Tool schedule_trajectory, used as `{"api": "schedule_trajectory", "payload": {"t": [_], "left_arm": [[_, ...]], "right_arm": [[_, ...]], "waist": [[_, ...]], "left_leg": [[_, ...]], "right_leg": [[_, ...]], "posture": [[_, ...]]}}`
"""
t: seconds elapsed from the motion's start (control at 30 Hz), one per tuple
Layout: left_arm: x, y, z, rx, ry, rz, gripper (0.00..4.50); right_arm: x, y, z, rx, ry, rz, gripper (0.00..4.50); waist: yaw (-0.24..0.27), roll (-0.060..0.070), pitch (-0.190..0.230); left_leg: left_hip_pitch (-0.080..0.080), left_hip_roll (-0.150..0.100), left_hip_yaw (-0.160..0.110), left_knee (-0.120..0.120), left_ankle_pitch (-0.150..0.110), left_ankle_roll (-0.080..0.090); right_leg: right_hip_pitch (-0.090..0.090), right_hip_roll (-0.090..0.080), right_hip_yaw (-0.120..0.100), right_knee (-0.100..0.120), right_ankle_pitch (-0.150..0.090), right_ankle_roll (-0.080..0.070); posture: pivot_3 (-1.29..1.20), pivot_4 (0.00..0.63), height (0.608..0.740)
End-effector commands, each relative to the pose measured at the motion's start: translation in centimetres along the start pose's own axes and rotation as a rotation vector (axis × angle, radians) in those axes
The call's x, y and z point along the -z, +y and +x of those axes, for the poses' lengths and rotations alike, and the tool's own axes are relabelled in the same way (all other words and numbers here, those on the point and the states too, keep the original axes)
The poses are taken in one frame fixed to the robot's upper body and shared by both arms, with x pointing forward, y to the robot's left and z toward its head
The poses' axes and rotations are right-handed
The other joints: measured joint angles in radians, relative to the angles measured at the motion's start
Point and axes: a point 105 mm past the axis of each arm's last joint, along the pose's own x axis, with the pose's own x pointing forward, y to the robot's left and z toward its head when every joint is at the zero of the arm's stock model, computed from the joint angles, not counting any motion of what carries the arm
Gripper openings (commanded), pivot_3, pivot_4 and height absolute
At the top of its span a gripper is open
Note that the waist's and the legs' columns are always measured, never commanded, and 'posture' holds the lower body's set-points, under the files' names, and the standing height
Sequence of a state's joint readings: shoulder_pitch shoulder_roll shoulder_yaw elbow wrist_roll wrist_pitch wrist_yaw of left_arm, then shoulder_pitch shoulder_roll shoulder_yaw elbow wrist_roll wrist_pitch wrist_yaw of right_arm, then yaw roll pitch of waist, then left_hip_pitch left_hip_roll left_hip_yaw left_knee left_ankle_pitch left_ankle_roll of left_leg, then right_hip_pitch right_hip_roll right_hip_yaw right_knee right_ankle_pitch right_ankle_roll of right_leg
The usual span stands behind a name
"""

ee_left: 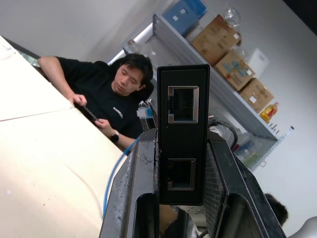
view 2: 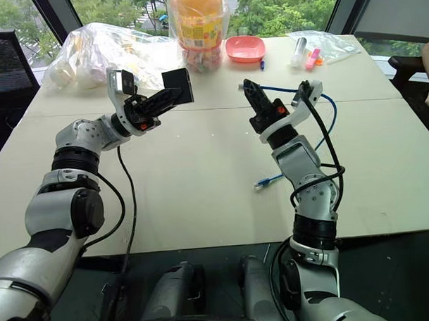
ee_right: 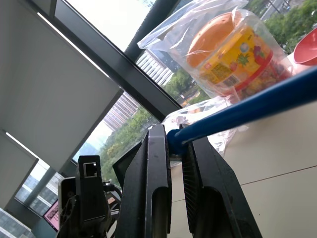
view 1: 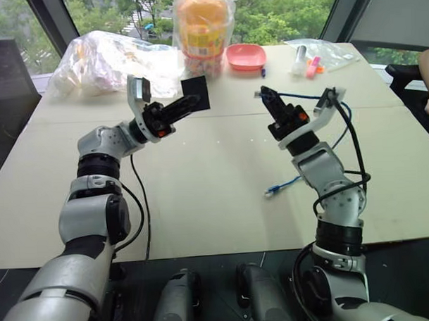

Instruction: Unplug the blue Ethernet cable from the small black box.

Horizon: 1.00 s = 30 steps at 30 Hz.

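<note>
The blue Ethernet cable (view 2: 328, 114) is free of the small black box (view 2: 178, 86): its plug end sits pinched in the right gripper (view 2: 249, 89) at upper centre-right, and the cord arcs behind that arm down to the table (view 2: 202, 196), its loose end lying at centre. The left gripper (view 2: 166, 99), upper left of centre, clamps the box, both ports empty. A person (ee_left: 106, 94) sits beyond the table.

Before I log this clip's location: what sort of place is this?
Probably an upper-floor office or lab: big windows overlook trees and buildings, wall shelving holds cardboard boxes, and a person sits at the table.
</note>
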<state>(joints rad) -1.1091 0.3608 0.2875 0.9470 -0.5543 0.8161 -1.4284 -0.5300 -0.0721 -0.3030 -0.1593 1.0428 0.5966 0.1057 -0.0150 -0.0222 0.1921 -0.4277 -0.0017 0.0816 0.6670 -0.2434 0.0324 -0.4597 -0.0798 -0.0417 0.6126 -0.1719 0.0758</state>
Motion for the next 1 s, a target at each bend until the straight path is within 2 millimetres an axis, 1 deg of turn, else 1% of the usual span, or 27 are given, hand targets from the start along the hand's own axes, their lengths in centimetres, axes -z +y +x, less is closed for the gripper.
{"api": "schedule_trajectory", "payload": {"t": [0.03,0.1,0.13,0.2,0.27,0.33,0.37,0.4,0.43,0.53,0.6,0.63,0.67,0.73,0.83,0.9,0.97,1.0], "left_arm": [[0.5,1.4,1.5,-0.120,0.078,0.190,0.49],[1.3,2.7,2.5,-0.204,0.123,0.312,0.49],[1.9,3.2,3.0,-0.236,0.150,0.383,0.49],[2.5,3.7,3.8,-0.269,0.172,0.483,0.49],[2.8,4.1,4.4,-0.296,0.167,0.551,0.49],[3.3,4.4,4.9,-0.320,0.165,0.621,0.49],[3.5,4.6,5.2,-0.333,0.161,0.653,0.49],[3.7,4.7,5.3,-0.340,0.159,0.673,0.49],[4.0,4.9,5.4,-0.354,0.157,0.702,0.49],[4.6,5.4,5.7,-0.400,0.151,0.757,0.49],[4.7,5.9,5.6,-0.441,0.137,0.775,0.49],[4.7,6.1,5.6,-0.450,0.134,0.775,0.49],[4.9,6.3,5.6,-0.464,0.134,0.779,0.49],[5.3,6.9,5.8,-0.493,0.146,0.809,0.49],[5.9,7.6,6.2,-0.532,0.159,0.852,0.49],[6.4,8.0,6.7,-0.554,0.162,0.859,0.49],[7.2,8.5,7.2,-0.575,0.178,0.871,0.49],[7.5,8.6,7.3,-0.583,0.184,0.873,0.49]], "right_arm": [[-3.2,-3.1,1.0,0.129,0.001,-0.147,0.06],[-5.8,-7.1,1.1,0.305,0.036,-0.248,0.06],[-7.2,-9.5,0.9,0.413,0.061,-0.288,0.06],[-9.0,-12.8,0.3,0.554,0.095,-0.330,0.06],[-10.0,-14.7,-0.4,0.624,0.119,-0.351,0.06],[-10.6,-16.1,-1.0,0.669,0.136,-0.369,0.06],[-10.5,-16.4,-1.0,0.669,0.136,-0.344,0.44],[-10.5,-16.5,-0.9,0.664,0.135,-0.323,0.85],[-10.1,-16.5,-0.7,0.656,0.170,-0.378,1.19],[-9.4,-16.2,0.0,0.625,0.225,-0.440,2.76],[-8.8,-16.1,0.2,0.610,0.261,-0.468,3.87],[-8.5,-16.1,0.2,0.606,0.281,-0.488,4.31],[-8.2,-16.1,0.2,0.606,0.299,-0.505,4.45],[-7.2,-15.8,0.2,0.596,0.339,-0.514,4.45],[-5.0,-14.8,-0.6,0.581,0.406,-0.536,4.45],[-3.2,-13.1,-1.3,0.535,0.413,-0.529,4.45],[-1.4,-10.6,-2.0,0.461,0.400,-0.497,4.45],[-0.8,-9.5,-2.3,0.431,0.390,-0.478,4.45]], "waist": [[0.000,0.000,0.000],[0.009,0.000,0.000],[0.011,0.000,0.000],[0.011,0.000,0.000],[0.005,0.000,0.000],[0.000,0.000,0.000],[-0.003,0.000,0.000],[-0.006,0.000,0.000],[-0.007,0.000,0.000],[-0.007,0.001,0.000],[-0.004,0.001,0.000],[-0.003,0.001,0.000],[-0.002,0.001,0.000],[0.000,0.001,0.000],[0.007,0.001,0.000],[0.012,0.001,0.000],[0.017,0.001,0.000],[0.018,0.001,0.000]], "left_leg": [[0.000,0.000,0.000,0.000,0.000,0.000],[0.000,-0.001,0.000,0.001,0.000,0.000],[0.000,-0.003,0.001,0.000,0.002,0.003],[0.000,-0.005,0.002,0.000,0.002,0.004],[-0.001,-0.005,0.002,-0.001,0.001,0.005],[-0.002,-0.004,0.003,-0.003,0.001,0.006],[-0.002,-0.004,0.003,-0.003,0.001,0.007],[-0.002,-0.003,0.003,-0.004,0.000,0.007],[-0.001,-0.002,0.004,-0.004,0.000,0.007],[0.000,-0.001,0.004,-0.004,0.000,0.007],[0.000,-0.001,0.004,-0.003,0.000,0.007],[0.000,-0.001,0.004,-0.002,0.001,0.007],[0.000,-0.001,0.004,-0.001,0.001,0.007],[0.000,-0.001,0.004,0.000,0.001,0.007],[-0.001,-0.002,0.003,0.001,0.001,0.007],[-0.003,-0.003,0.003,0.001,0.000,0.007],[-0.006,-0.003,0.002,0.001,0.000,0.007],[-0.007,-0.003,0.001,0.001,0.000,0.007]], "right_leg": [[0.000,0.000,0.000,0.000,0.000,0.000],[0.001,-0.002,0.000,0.000,0.000,-0.001],[0.001,-0.004,0.000,-0.001,-0.001,-0.003],[0.001,-0.008,0.000,-0.002,-0.002,-0.004],[0.001,-0.009,0.001,-0.004,-0.002,-0.004],[0.000,-0.008,0.002,-0.005,-0.001,-0.002],[0.000,-0.007,0.002,-0.005,0.001,0.001],[-0.001,-0.006,0.002,-0.005,0.002,0.003],[-0.001,-0.003,0.002,-0.005,0.002,0.003],[-0.001,-0.001,0.002,-0.003,0.002,0.003],[-0.001,-0.001,0.002,-0.003,0.002,0.003],[-0.001,-0.001,0.001,-0.003,0.002,0.003],[0.000,-0.002,0.001,-0.003,0.002,0.003],[0.000,-0.002,0.001,-0.003,0.002,0.003],[0.001,-0.004,0.001,-0.003,0.003,0.005],[-0.001,-0.004,0.001,-0.003,0.004,0.007],[-0.003,-0.007,0.001,-0.003,0.004,0.007],[-0.004,-0.007,0.000,-0.003,0.004,0.007]], "posture": [[0.00,0.150,0.740],[0.00,0.150,0.740],[0.00,0.150,0.740],[0.00,0.150,0.740],[0.00,0.150,0.740],[0.00,0.150,0.740],[0.00,0.150,0.740],[0.00,0.150,0.740],[0.00,0.150,0.740],[0.00,0.150,0.740],[0.00,0.150,0.740],[0.00,0.150,0.740],[0.00,0.150,0.740],[0.00,0.150,0.740],[0.00,0.150,0.740],[0.00,0.150,0.740],[0.00,0.150,0.740],[0.00,0.150,0.740]]}}
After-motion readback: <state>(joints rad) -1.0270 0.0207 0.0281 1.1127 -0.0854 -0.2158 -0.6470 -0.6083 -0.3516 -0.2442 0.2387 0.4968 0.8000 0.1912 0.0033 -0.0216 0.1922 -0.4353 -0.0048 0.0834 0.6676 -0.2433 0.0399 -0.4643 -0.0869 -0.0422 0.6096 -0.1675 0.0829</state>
